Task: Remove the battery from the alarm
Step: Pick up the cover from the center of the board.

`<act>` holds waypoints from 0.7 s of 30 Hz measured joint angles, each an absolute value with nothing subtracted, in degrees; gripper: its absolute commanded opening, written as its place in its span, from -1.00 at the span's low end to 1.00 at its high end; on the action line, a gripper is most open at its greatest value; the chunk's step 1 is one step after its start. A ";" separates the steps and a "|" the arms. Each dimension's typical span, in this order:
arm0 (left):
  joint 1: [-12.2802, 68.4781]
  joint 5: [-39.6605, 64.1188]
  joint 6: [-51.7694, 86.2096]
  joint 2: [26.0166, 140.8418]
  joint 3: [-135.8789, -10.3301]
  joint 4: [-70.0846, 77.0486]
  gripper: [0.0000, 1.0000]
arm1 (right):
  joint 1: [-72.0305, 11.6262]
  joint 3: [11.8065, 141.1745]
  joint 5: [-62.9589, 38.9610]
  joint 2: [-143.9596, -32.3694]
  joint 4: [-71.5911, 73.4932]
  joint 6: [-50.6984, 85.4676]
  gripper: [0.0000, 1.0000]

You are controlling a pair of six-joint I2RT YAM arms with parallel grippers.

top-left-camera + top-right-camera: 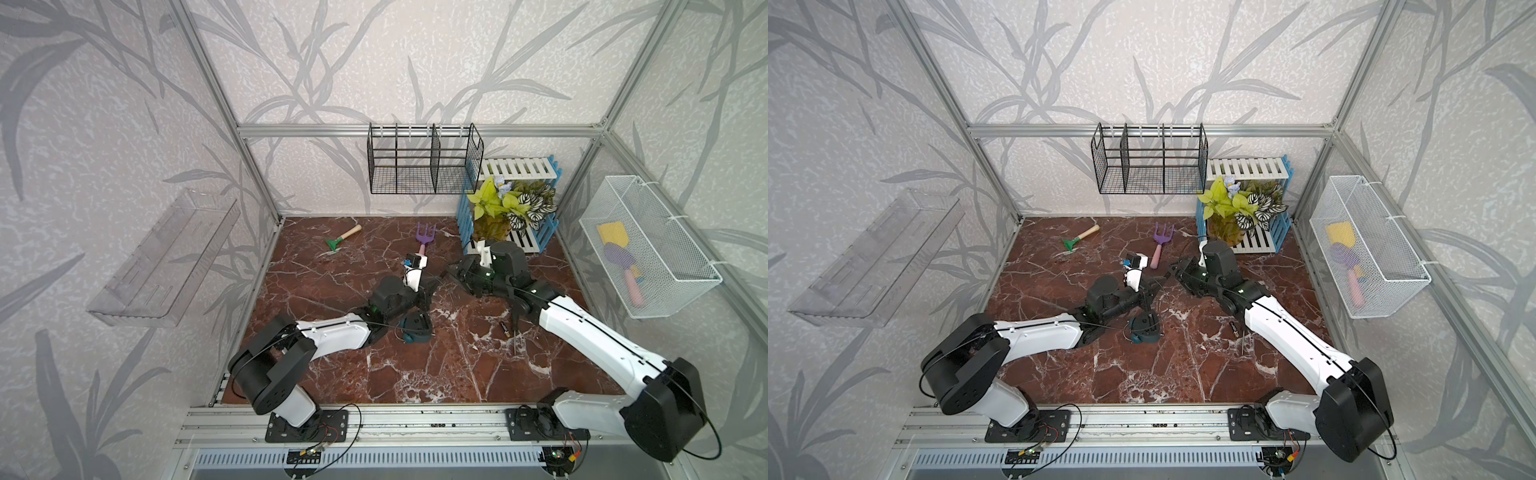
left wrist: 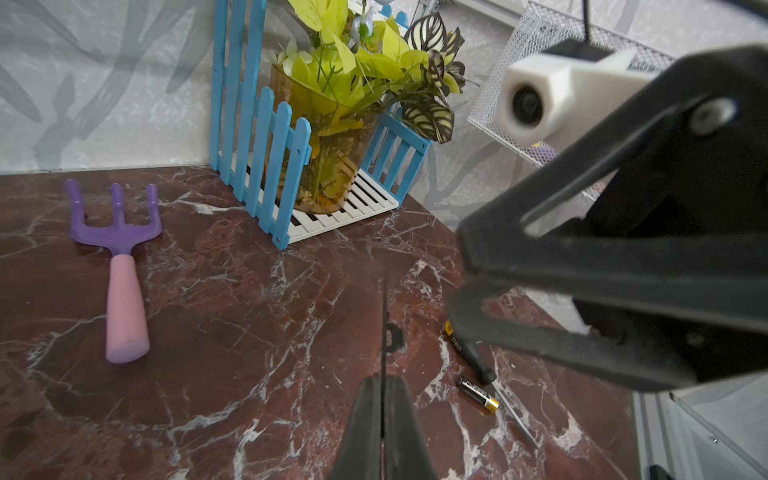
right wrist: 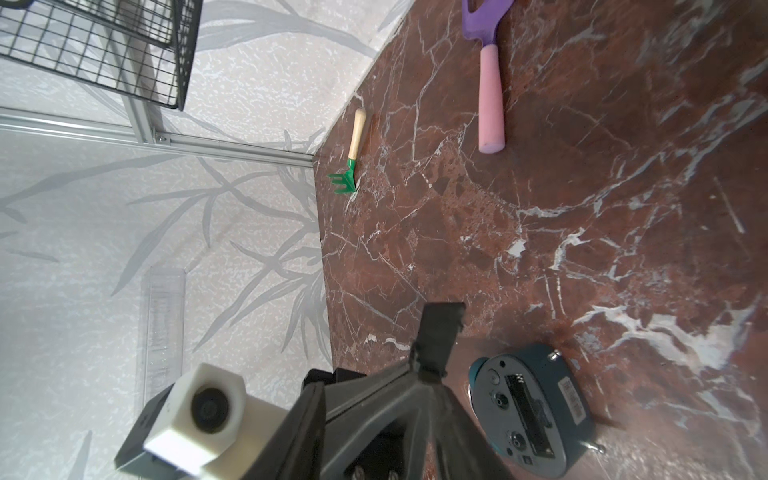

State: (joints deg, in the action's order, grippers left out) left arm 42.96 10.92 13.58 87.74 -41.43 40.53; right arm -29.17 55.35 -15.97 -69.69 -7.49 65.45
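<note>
1 battery (image 2: 478, 393), small dark cylinder with a gold end: out of the clock, lying flat on the red-brown marble table (image 1: 374, 374), right half, between centre and right edge. just beside it is 1 black-handled screwdriver with a thin metal shaft (image 2: 478, 361); touching or not, can't tell.

1 alarm (image 3: 532, 407), dark teal round clock: face down near table centre, back up, slot in its back uncovered, well apart from the battery.

2 arms. left gripper (image 2: 382, 380): fingers pressed together on 1 thin black flat plastic piece (image 3: 440, 332), held above the table near the alarm. right gripper (image 2: 467, 278): fingers apart, nothing between them, tips near that piece.

also on the table, 2 toy garden tools toward the far edge: 1 purple fork with pink handle (image 1: 424, 237), 1 green rake with wooden handle (image 1: 343, 238). far right corner: 1 potted plant (image 1: 494, 201) in a blue-and-white picket stand.
</note>
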 measured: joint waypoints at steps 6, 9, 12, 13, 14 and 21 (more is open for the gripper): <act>43.18 0.95 -18.94 81.32 -42.63 35.70 -1.00 | -26.92 50.41 -19.09 -62.65 1.41 66.00 -0.01; 43.18 -3.81 -33.08 80.01 -42.57 37.85 -1.00 | -26.24 50.85 -22.63 -65.89 4.08 68.95 0.11; 43.18 -6.52 -42.61 79.92 -42.57 38.65 -1.00 | -26.26 52.82 -25.80 -70.32 4.62 72.44 0.11; 43.18 -7.01 -44.62 79.92 -42.57 38.76 -1.00 | -26.30 53.58 -26.46 -71.50 4.62 73.45 0.09; 43.18 -7.27 -46.52 79.88 -42.57 38.96 -1.00 | -26.33 54.39 -27.11 -72.55 4.67 74.46 0.08; 43.46 -7.09 -51.40 78.06 -42.57 39.05 -1.00 | -27.31 60.53 -29.08 -77.08 5.78 78.26 -0.03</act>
State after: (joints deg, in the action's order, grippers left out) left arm 43.46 -7.09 -51.40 78.06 -42.57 39.05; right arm -27.31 60.53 -29.08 -77.08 5.78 78.26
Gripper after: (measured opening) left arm 0.045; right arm 0.504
